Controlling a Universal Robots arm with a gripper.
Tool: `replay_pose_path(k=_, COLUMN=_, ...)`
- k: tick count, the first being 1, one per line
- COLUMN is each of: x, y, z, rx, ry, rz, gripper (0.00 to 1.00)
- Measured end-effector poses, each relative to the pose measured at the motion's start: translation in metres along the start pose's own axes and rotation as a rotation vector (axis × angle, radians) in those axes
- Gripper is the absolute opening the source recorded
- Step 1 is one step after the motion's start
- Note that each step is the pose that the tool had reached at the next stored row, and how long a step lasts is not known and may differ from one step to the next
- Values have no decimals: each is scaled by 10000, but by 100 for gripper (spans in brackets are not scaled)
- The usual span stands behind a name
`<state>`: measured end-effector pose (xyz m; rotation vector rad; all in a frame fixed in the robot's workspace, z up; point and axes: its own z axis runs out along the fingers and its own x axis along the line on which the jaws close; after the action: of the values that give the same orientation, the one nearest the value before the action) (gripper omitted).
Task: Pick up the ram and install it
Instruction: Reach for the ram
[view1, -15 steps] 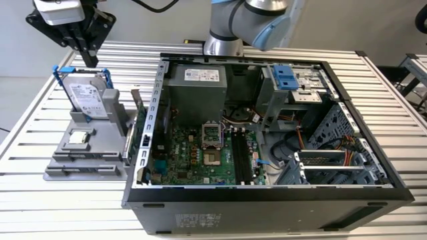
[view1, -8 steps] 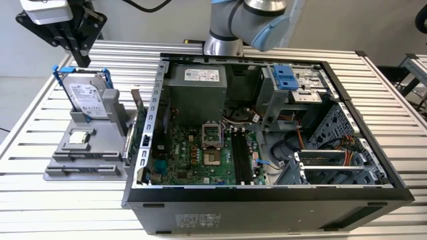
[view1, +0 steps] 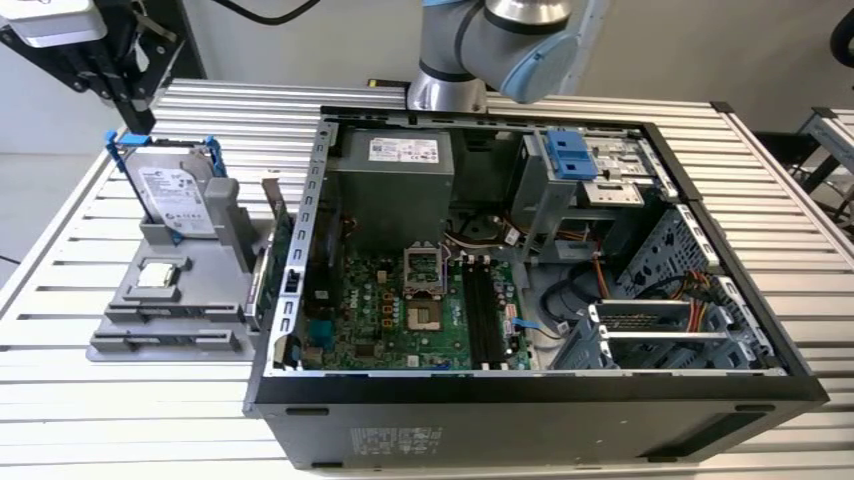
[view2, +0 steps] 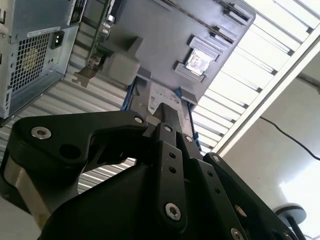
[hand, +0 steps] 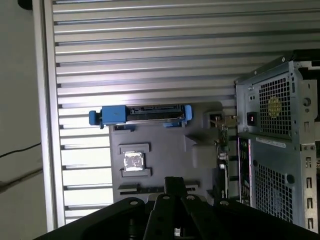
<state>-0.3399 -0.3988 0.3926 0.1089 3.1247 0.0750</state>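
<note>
Hangs above the grey moulded plastic parts holder (view1: 134, 300) on the ribbed metal table (view1: 80, 420): black linkage gripper (hand: 175, 184), closed. Stands edge-up in the holder's long slot, below the tool and just past the small square silver processor chip (hand: 133, 162): a thin dark strip taken for the ram (hand: 142, 189). Long axis parallel to the blue-framed silver hard drive (hand: 145, 115), crosswise to the black motherboard slots (view1: 487, 310).

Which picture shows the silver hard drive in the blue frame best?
The exterior view: the hard drive stands upright in the gray holder, its flat labelled face showing. In the first wrist view you see just the top edge of the hard drive. In the second wrist view the gripper covers most of the hard drive.
</note>
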Motion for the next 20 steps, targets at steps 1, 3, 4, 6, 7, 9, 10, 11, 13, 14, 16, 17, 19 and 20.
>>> replay_pose_path(k=1, x=12, y=-1, z=-1, rx=2, ry=21, rz=-17, gripper=0)
replay_pose_path(k=3, x=31, y=-2, z=0, rx=3, ry=52, rz=-57, gripper=0)
replay_pose_path(k=4, x=40, y=-2, z=0, rx=3, ry=63, rz=-86, gripper=0)
replay_pose_path(k=6, x=61, y=-1, z=-1, rx=3, ry=72, rz=-140, gripper=0)
replay_pose_path(k=7, x=71, y=0, z=-1, rx=3, ry=74, rz=-166, gripper=0)
replay_pose_path(k=9, x=81, y=2, z=-1, rx=2, ry=75, rz=-198, gripper=0)
replay_pose_path(k=10, x=81, y=2, z=-1, rx=2, ry=75, rz=-198, gripper=0)
replay_pose_path(k=11, x=82, y=1, z=-1, rx=2, ry=76, rz=-199, gripper=0)
replay_pose_path(k=13, x=83, y=-13, z=-2, rx=3, ry=77, rz=-197, gripper=0)
replay_pose_path(k=14, x=81, y=-31, z=-2, rx=2, ry=75, rz=-196, gripper=0)
replay_pose_path(k=16, x=77, y=-84, z=-5, rx=2, ry=76, rz=-196, gripper=0)
replay_pose_path(k=17, x=75, y=-113, z=-6, rx=2, ry=75, rz=-196, gripper=0)
replay_pose_path(k=19, x=71, y=-175, z=-9, rx=2, ry=76, rz=-197, gripper=0)
replay_pose_path(k=20, x=68, y=-206, z=-10, rx=3, ry=77, rz=-197, gripper=0)
